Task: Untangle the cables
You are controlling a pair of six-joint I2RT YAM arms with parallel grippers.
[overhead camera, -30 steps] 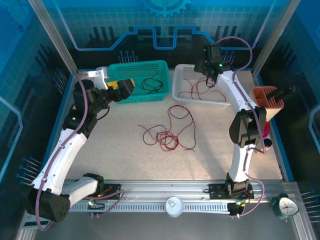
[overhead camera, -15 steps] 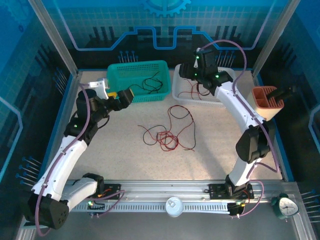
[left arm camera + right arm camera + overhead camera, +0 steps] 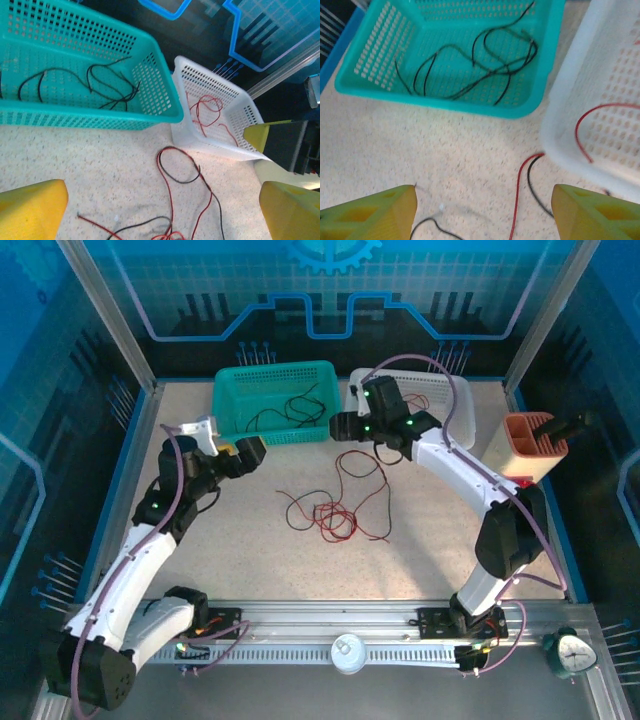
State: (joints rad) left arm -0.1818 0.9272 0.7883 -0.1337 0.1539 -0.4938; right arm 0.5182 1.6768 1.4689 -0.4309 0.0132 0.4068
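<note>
Cables (image 3: pixel 333 518) on speckled table (image 3: pixel 250 540)

Teal perforated basket (image 3: pixel 75 117) at eleven o'clock, white lattice basket (image 3: pixel 200 142) at one, red and black cables (image 3: pixel 335 512) dead centre, speckled beige table (image 3: pixel 420 560), yellow fingers (image 3: pixel 30 207), orange holder (image 3: pixel 530 435) at three.
</note>
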